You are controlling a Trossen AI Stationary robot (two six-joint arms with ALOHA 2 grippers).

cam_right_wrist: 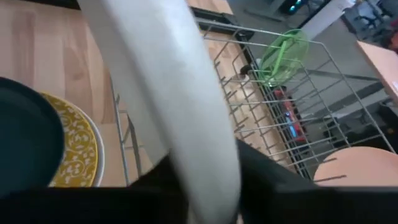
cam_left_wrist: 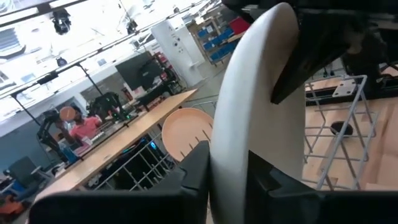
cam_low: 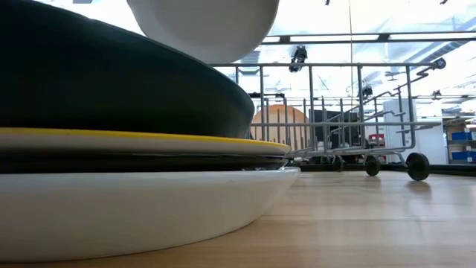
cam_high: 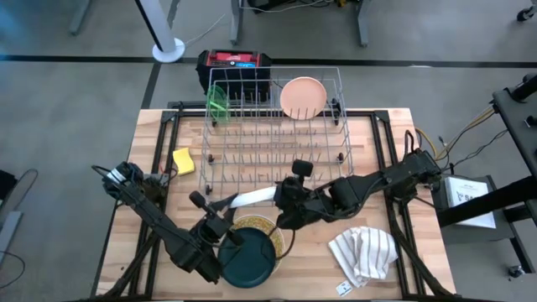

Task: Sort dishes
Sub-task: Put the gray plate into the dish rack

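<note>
We saw a grey floor (cam_high: 75, 126) around the wooden worktop (cam_high: 394, 193), crossed by a dark line. A white pedestal base (cam_high: 168, 50) stood behind it. Across the room, bright ceiling lights (cam_low: 387, 18) shone, and shelves held blue bins (cam_low: 461, 145) beside a long wooden desk (cam_left_wrist: 118, 146).

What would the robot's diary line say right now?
white plate held on edge between left tool and right tool | rack: peach plate, green plate | stack waiting
</note>
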